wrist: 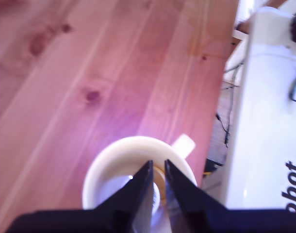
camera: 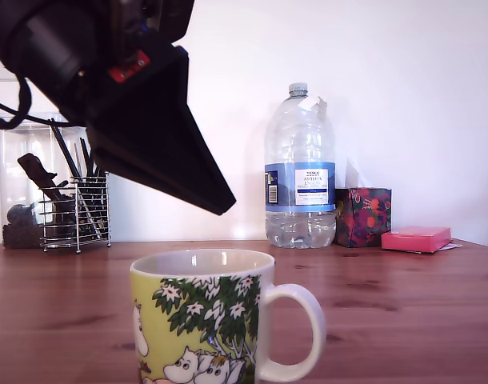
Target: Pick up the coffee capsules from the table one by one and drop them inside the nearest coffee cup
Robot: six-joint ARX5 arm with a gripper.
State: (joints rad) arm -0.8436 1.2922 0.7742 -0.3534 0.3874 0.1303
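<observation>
**Pincer poised over the mug: a drop that could miss**

Reddish-brown wooden tabletop [camera: 404, 296] with dark knots carries a yellow ceramic mug with green leaves, white cartoon figures and a white handle [camera: 204, 316] at its front edge; a clear plastic water bottle [camera: 300, 168], a wire utensil holder [camera: 76, 212] and a pink box [camera: 416, 238] stand along the far edge by the white wall. The black pincer [wrist: 157, 187] hangs above the mug's mouth, its two fingers [wrist: 138, 191] drawn near each other with a narrow gap. Something pale shows between them in the wrist view, possibly a beige coffee capsule, but blur leaves that unsure, so I cannot tell whether it grasps anything. No other capsule shows on the tabletop. The tips look nearer one side of the rim than the middle; releasing here may bounce a capsule off the rim, and descending could knock the mug.
</observation>
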